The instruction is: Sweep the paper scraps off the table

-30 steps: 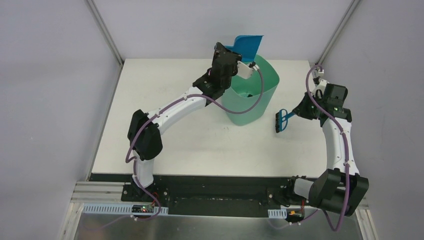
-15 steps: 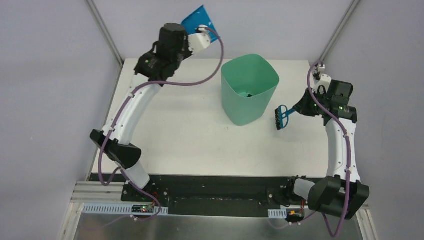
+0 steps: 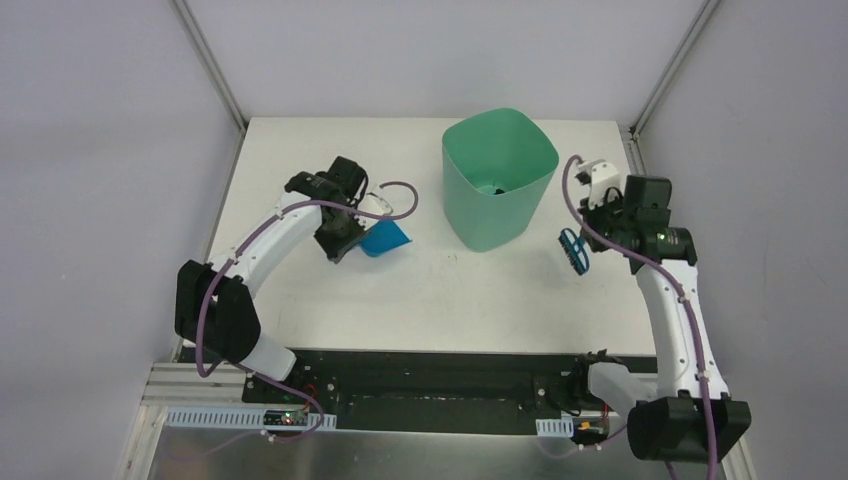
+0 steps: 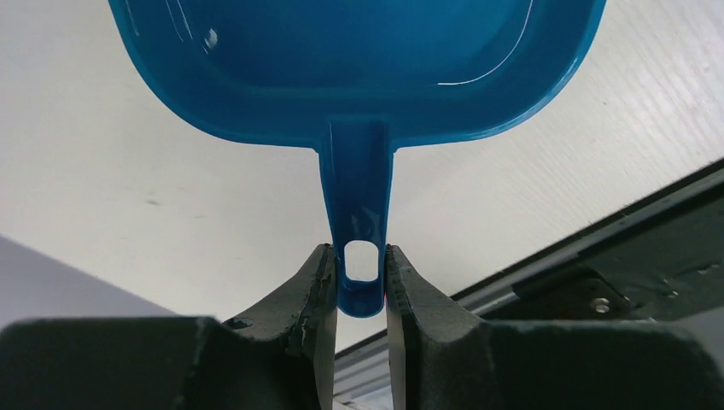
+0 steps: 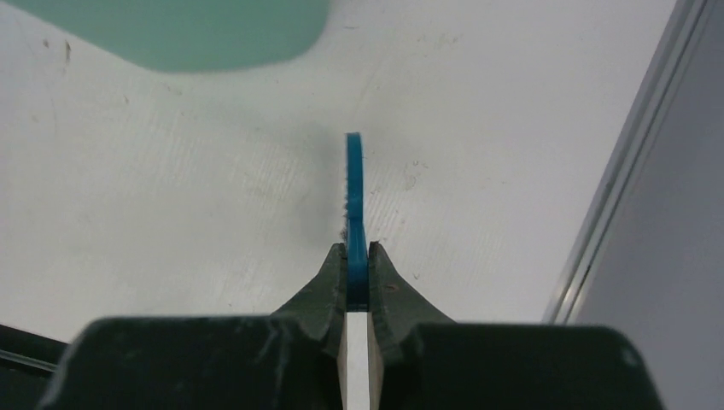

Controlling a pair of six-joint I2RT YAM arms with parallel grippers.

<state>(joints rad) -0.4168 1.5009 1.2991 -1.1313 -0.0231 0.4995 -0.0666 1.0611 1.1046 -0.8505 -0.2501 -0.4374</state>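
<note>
No loose paper scraps show on the white table [image 3: 420, 290]; a few dark bits lie at the bottom of the green bin [image 3: 498, 190]. My left gripper [image 3: 352, 225] [image 4: 359, 282] is shut on the handle of the blue dustpan [image 3: 385, 239] [image 4: 359, 68], held low over the table left of the bin; the pan looks empty. My right gripper [image 3: 590, 238] [image 5: 357, 278] is shut on the handle of the blue hand brush [image 3: 573, 250] [image 5: 353, 192], held above the table right of the bin.
The green bin stands upright at the back middle and shows at the top of the right wrist view [image 5: 179, 34]. The table's black front edge [image 3: 420, 352] [image 4: 598, 248] lies near the arm bases. A metal frame rail [image 5: 615, 188] runs along the right side.
My left arm swung the dustpan from above the bin, up and left, then down to the table left of the bin. My right gripper turned the brush about in place.
</note>
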